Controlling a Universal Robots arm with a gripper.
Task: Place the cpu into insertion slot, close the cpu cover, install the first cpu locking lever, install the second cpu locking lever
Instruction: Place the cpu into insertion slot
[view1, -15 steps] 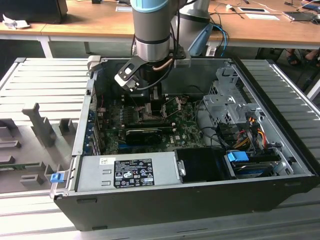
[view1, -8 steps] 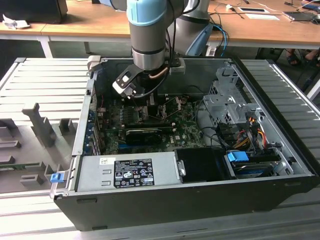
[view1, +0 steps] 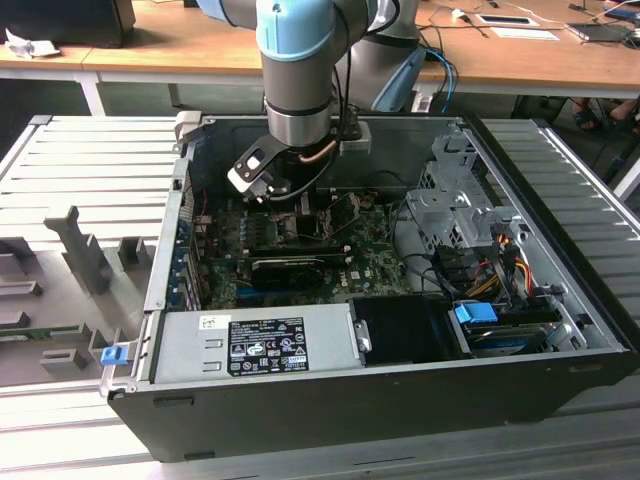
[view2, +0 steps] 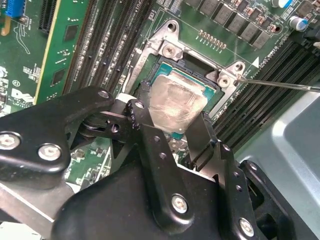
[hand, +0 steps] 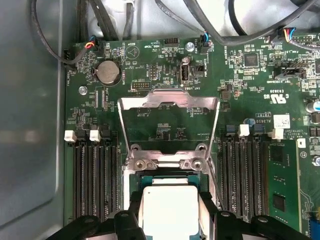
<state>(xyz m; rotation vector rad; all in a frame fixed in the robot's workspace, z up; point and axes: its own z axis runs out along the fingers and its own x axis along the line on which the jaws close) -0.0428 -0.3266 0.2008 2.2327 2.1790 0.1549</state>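
End effector (view2: 172, 114) clamped on cpu (view2: 177, 100) by two opposite edges, chip at insertion slot (view2: 192, 67); cpu cover (hand: 170, 100) stands raised open.

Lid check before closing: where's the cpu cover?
In the first wrist view the cpu cover is flipped open, hinged at the edge of the insertion slot, across it from the gripper holding the cpu.

A lab: opened computer case (view1: 400, 400) on slatted bench (view1: 90, 160), desks (view1: 180, 45) behind
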